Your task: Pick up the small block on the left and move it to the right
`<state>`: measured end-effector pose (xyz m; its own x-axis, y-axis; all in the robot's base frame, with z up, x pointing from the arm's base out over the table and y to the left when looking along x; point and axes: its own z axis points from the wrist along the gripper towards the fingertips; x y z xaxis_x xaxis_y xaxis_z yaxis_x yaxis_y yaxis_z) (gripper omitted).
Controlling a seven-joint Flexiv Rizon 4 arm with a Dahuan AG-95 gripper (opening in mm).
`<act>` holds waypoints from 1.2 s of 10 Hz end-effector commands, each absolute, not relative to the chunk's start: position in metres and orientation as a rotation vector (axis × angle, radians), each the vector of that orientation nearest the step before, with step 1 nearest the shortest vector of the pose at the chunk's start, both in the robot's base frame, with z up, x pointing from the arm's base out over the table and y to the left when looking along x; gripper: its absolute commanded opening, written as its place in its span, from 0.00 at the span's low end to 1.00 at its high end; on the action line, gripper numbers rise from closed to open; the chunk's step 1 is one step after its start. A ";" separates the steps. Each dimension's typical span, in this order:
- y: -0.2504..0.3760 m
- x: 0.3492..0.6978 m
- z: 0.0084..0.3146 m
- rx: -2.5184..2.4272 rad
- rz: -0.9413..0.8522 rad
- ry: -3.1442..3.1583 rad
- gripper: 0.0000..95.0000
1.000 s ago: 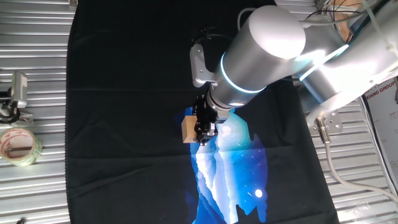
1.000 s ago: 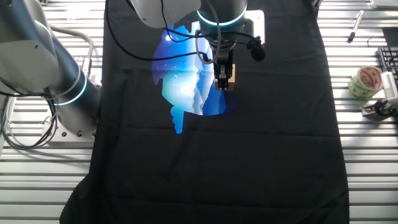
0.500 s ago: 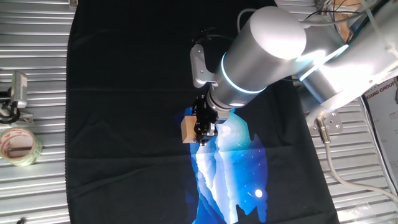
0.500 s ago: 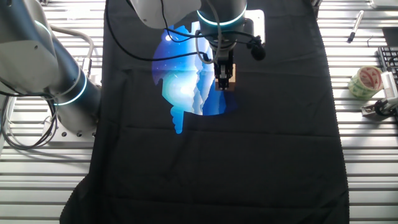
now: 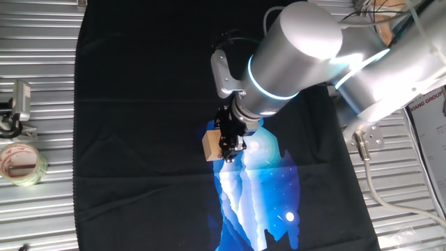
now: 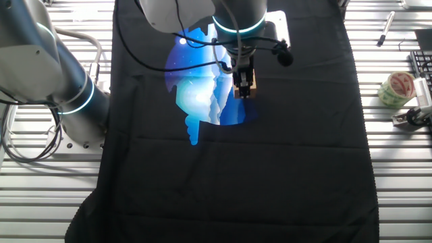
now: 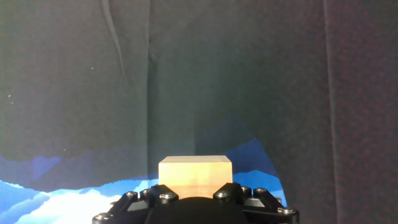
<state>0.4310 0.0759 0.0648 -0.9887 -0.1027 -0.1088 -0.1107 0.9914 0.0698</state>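
One small light-tan wooden cube [image 5: 211, 144] is in the scene, and it sits between the fingers of the single black two-finger gripper [image 5: 228, 145], which is closed on it. In one fixed view the cube shows just beside the fingers, its pale face sticking out on the side away from the silver arm [image 5: 300, 56]. In the other fixed view the same cube [image 6: 251, 84] appears as a thin tan sliver at the edge of the gripper [image 6: 242, 88], mostly hidden by the fingers. In the hand view the cube [image 7: 194, 176] fills the space directly ahead of the gripper body [image 7: 194, 210], level and square, with its top face and front face both visible. Whether it rests on the cloth or hangs just above it cannot be told.

One black cloth [image 6: 256, 169] covers the table under the gripper, and it carries one blue and white printed picture [image 6: 199, 94] of peaks and sky. The gripper stands over the edge of that print, with the cube on the plain black side in one fixed view.

One roll of clear tape [image 5: 21, 163] with red lettering lies on the bare ribbed metal tabletop [image 5: 38, 209], well apart from the gripper, off the cloth. One small silver and black clamp-like object [image 5: 17, 110] lies near the tape. In the other fixed view the tape roll [image 6: 395, 89] and one white pen [image 6: 385, 29] lie beyond the cloth's far edge from the arm's base.
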 end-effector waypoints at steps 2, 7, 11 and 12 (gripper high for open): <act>0.077 0.431 0.064 -0.253 0.104 3.022 0.00; 0.077 0.431 0.064 -0.242 0.028 3.037 0.00; 0.077 0.431 0.064 -0.180 0.058 3.047 0.00; 0.077 0.431 0.064 -0.180 0.058 3.047 0.00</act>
